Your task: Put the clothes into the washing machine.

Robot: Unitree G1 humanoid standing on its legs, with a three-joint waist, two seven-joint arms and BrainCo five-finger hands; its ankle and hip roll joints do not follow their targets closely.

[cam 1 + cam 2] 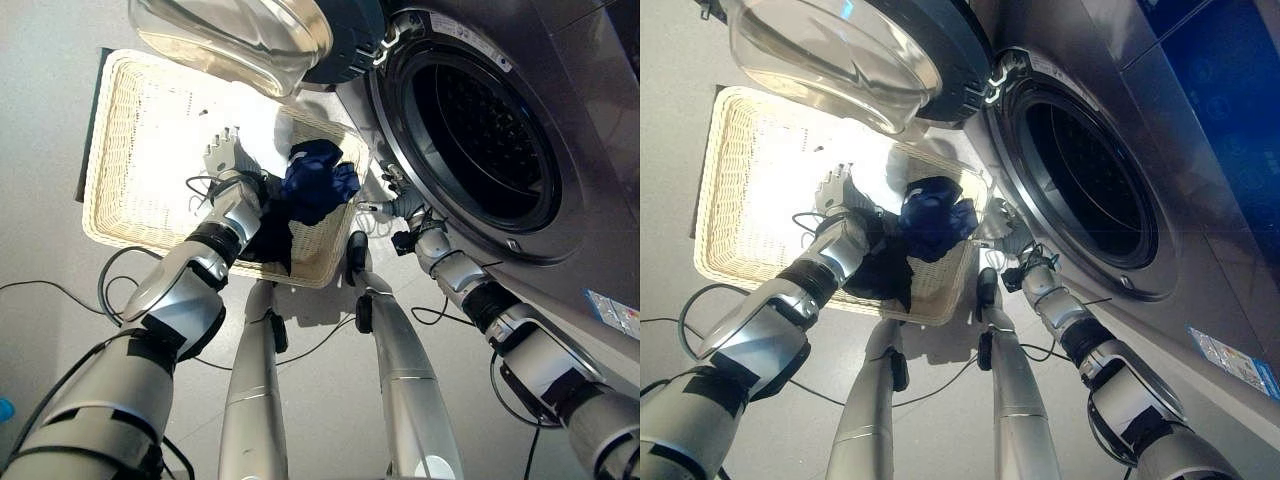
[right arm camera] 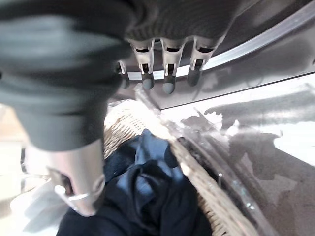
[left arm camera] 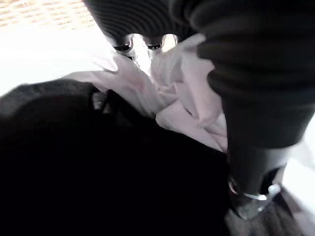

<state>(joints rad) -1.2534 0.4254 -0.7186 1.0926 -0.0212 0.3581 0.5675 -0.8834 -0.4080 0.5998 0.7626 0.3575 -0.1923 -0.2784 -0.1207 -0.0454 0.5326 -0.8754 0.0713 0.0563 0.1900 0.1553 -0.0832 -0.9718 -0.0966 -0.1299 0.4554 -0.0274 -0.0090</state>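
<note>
Crumpled navy clothes [image 1: 318, 180] lie in woven basket [image 1: 120, 215].

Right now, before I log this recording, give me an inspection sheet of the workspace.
Surface: pale grey floor.
Job's things: wicker basket on the floor beside the washing machine; door open, drum dark, no clothes seen inside. Blue garment, black garment and white cloth in the basket.
Clutter: nothing seen.
Hands: left hand open over the basket; right hand open at the basket's rim near the machine.
Cables: black cables on the floor around my legs.
Surroundings: blue panel above the machine.
</note>
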